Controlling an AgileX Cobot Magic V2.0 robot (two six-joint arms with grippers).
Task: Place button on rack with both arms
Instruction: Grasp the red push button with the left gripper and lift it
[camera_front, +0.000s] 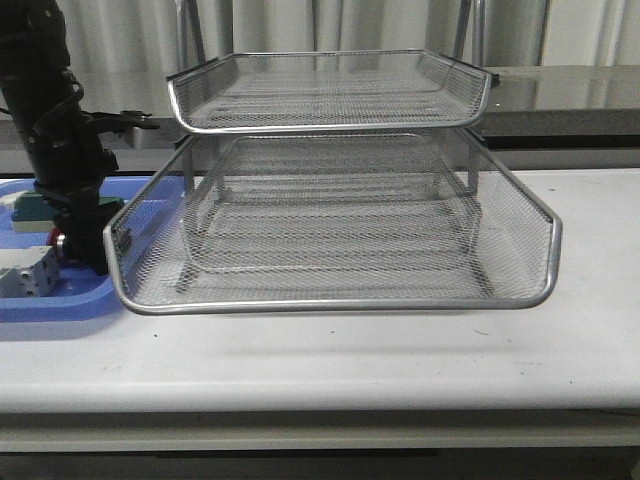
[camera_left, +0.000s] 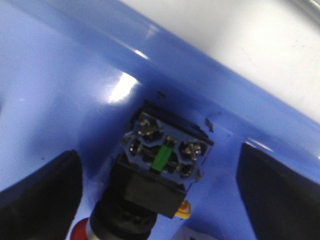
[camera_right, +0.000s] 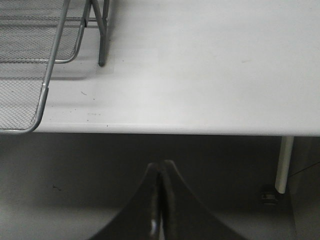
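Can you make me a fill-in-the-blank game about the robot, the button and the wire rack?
1. The button lies in a tray whose color is ____.
2. The left gripper has its fingers spread ____ on either side of the button.
3. The right gripper has its fingers pressed ____, holding nothing.
4. The shelves of the rack have ____ on them.

Missing words: blue; open; together; nothing

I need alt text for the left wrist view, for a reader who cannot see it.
The button lies on its side in the blue tray, between the open left gripper fingers. A strip of white table shows beyond the tray's rim.
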